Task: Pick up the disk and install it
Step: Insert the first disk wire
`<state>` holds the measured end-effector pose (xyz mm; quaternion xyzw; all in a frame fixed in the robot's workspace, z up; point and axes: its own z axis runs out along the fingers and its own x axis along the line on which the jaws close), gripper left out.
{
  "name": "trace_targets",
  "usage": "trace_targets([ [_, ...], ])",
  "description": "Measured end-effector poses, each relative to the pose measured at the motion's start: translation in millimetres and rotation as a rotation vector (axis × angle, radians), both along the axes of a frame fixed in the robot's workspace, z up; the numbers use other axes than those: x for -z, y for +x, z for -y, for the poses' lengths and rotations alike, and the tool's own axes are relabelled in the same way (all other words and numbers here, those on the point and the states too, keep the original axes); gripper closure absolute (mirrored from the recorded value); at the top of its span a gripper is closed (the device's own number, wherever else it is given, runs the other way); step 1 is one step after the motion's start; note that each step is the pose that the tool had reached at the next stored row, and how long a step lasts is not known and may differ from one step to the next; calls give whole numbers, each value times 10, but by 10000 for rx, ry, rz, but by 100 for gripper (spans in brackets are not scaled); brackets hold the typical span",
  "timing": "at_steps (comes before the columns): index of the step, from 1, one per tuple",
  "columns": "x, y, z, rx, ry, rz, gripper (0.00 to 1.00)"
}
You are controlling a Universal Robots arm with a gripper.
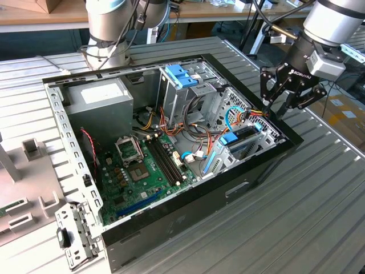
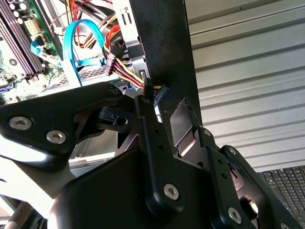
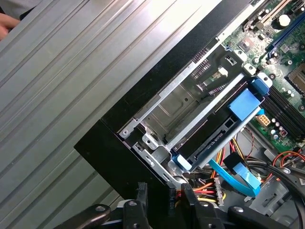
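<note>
Claw hovering over the case corner, with the disk lying in its bay just inside.

The black multi-link claw point(image 1: 283, 91) is hanging with narrowly parted fingers, holding nothing, above the far-right corner of the open black computer case point(image 1: 171, 220) on the ribbed grey metal worktop point(image 1: 296, 228). The flat, dark silvery disk with bright blue rails and blue end tab point(image 3: 224, 131) is lying just inward of the claw, toward the exterior view's left, its long axis running along the case's near long wall.
</note>
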<state>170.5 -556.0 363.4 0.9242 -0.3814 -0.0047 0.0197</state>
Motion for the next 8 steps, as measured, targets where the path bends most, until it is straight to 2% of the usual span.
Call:
trace_targets([
  [1,1,0,0,0,0,0,59],
  [4,1,0,0,0,-3,0,78],
  [5,3,0,0,0,-2,0,81],
  [8,6,0,0,0,-1,0,81],
])
